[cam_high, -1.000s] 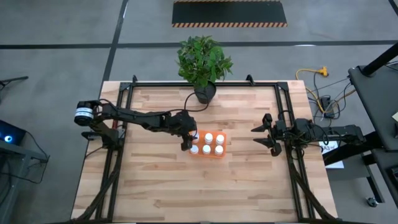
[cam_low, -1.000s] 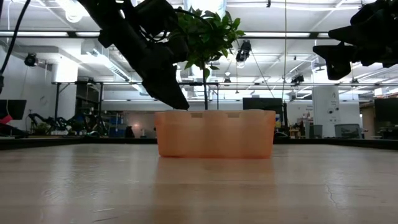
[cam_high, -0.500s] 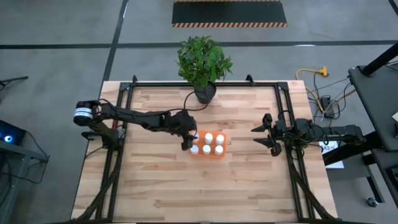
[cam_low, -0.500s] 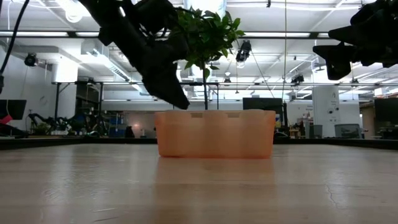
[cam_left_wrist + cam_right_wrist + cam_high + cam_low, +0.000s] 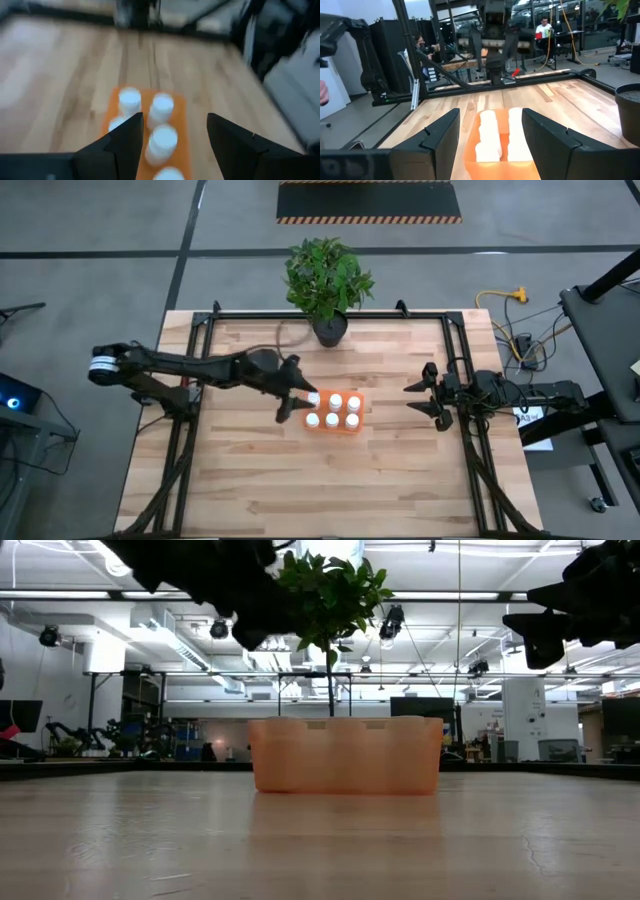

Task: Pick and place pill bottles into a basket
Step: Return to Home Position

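Slim black jointed left arm (image 5: 200, 366), pale ringed band (image 5: 102, 367) near its base; matching dark right arm (image 5: 530, 392); broad, wedge-shaped matte black fingers (image 5: 125, 142).

Pill bottles (image 5: 335, 401) wholly out of sight behind the basket (image 5: 345, 755) wall in the low view.

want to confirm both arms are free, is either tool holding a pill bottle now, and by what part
Nothing is held. The left tool is open and empty beside the basket; the right tool is open and empty at the table edge.
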You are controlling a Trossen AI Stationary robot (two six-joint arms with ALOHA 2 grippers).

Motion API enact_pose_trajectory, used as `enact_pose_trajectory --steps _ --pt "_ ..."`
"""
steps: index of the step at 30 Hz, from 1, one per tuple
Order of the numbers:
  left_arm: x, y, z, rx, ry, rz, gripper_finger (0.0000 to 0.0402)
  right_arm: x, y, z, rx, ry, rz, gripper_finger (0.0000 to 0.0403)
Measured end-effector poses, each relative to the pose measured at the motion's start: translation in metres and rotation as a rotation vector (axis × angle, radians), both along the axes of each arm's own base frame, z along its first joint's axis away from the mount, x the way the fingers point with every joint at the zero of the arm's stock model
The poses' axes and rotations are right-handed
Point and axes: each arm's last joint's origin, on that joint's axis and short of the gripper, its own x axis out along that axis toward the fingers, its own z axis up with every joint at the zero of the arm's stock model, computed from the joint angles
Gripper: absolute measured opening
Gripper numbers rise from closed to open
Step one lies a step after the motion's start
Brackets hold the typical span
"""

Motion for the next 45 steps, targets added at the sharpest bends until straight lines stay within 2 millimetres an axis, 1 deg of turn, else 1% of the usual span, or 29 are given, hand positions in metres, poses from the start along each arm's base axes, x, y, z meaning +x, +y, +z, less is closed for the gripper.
enact_pose_trajectory --steps 2,5,8,13,17,22,27,33,35,38,43,45 --pt "-0.011 -0.001 0.005 -0.009 -0.079 0.008 0.02 0.0 0.0 0.0 0.0 0.002 0.004 0.0203" --pt "-0.031 -0.003 0.005 -0.009 -0.131 0.005 0.02 0.0 0.0 0.0 -0.001 0.005 0.003 0.0203" --pt "-0.051 -0.003 0.012 -0.02 -0.206 0.02 0.02 0.001 0.0 -0.001 -0.001 0.008 0.001 0.0203" --pt "-0.083 -0.002 0.013 -0.084 -0.266 0.173 0.02 0.001 0.0 -0.001 -0.001 0.014 0.001 0.0203" --pt "-0.103 -0.003 0.015 -0.084 -0.337 0.192 0.02 0.001 0.0 -0.001 0.0 0.015 0.001 0.0203" --pt "-0.124 -0.004 0.018 -0.112 -0.414 0.203 0.02 0.001 0.0 -0.001 -0.001 0.015 0.002 0.0203" --pt "-0.142 -0.004 0.009 -0.15 -0.458 0.232 0.02 0.001 0.0 -0.001 -0.001 0.015 0.002 0.0203" --pt "-0.158 -0.004 -0.012 -0.186 -0.494 0.292 0.02 0.001 0.0 -0.001 -0.001 0.015 0.002 0.0203" --pt "-0.165 -0.004 -0.016 -0.206 -0.518 0.293 0.02 0.001 0.0 -0.001 0.0 0.015 0.002 0.0203" --pt "-0.178 -0.005 -0.013 -0.208 -0.608 0.283 0.02 0.001 0.0 -0.001 -0.001 0.015 0.002 0.0203" --pt "-0.198 -0.006 -0.015 -0.214 -0.724 0.297 0.02 0.001 0.0 -0.001 -0.001 0.015 0.002 0.0203" --pt "-0.205 -0.006 -0.018 -0.214 -0.744 0.32 0.02 0.001 0.0 -0.001 0.0 0.015 0.002 0.0203"
